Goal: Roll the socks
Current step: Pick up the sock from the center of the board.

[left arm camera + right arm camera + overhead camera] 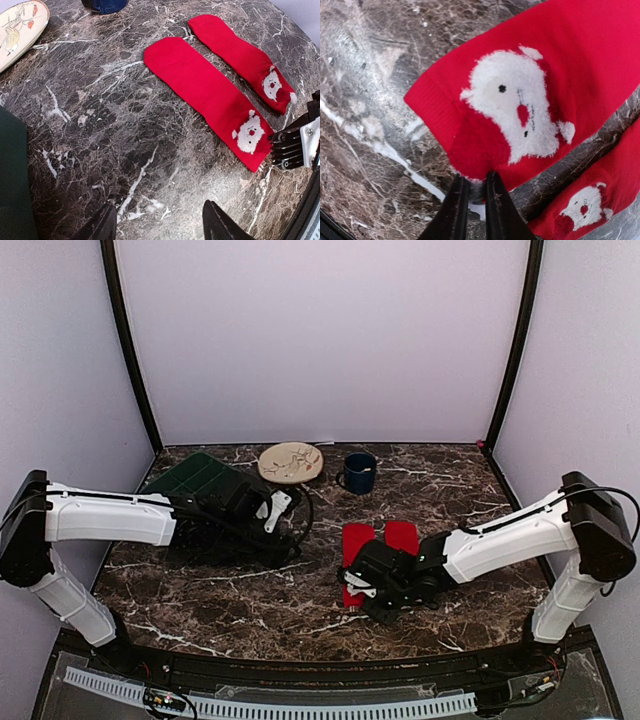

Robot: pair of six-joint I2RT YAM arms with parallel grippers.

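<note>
Two bright red socks lie flat side by side on the marble table, each with a white bear face at its near end. The left sock (357, 540) (205, 95) (520, 75) has its near hem pinched in my right gripper (476, 182) (368, 597), which is shut on it. That gripper also shows in the left wrist view (295, 147). The right sock (403, 537) (240, 55) (600, 195) lies untouched. My left gripper (160, 220) (280, 508) is open and empty over bare table, left of the socks.
A cream patterned plate (291, 461) (17, 25) and a dark blue mug (359, 472) (105, 4) stand at the back. A dark green tray (195, 480) (12, 190) lies under the left arm.
</note>
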